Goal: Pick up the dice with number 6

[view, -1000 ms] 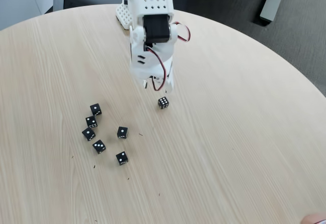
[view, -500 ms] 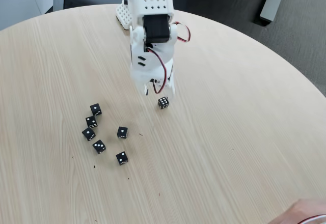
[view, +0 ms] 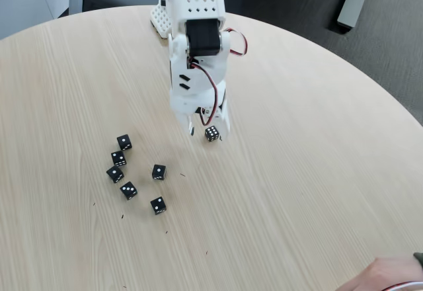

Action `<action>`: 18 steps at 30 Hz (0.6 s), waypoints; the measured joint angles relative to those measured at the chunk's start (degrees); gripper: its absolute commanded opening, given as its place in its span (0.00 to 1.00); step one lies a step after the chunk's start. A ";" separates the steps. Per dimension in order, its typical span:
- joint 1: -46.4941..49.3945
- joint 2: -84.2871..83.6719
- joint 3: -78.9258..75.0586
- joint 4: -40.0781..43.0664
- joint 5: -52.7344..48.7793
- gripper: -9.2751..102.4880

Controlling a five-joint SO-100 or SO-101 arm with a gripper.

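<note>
One tiny black dice with number 6 (view: 211, 133), faces packed with white pips, sits on the worktop (view: 297, 159) between the gripper (view: 207, 132) fingertips, spread wide around it.

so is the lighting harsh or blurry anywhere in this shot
In the fixed view the light is soft and even, no glare on the table; the gripper casts only a faint shadow; the dice with number 6 is sharp, pips readable; a hand at the bottom-right corner looks slightly soft.

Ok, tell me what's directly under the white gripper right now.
The die with many pips sits on the wooden table between the gripper's open fingers. Whether they touch it can't be judged.
</note>
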 measured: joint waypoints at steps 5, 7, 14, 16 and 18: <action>0.00 -1.76 0.00 0.00 0.53 0.28; 0.00 -3.34 0.00 0.00 1.76 0.28; 0.09 -6.94 -0.18 -0.09 3.16 0.28; 0.09 -6.94 -0.35 0.00 3.16 0.27; 0.09 -6.94 -0.35 0.00 3.60 0.27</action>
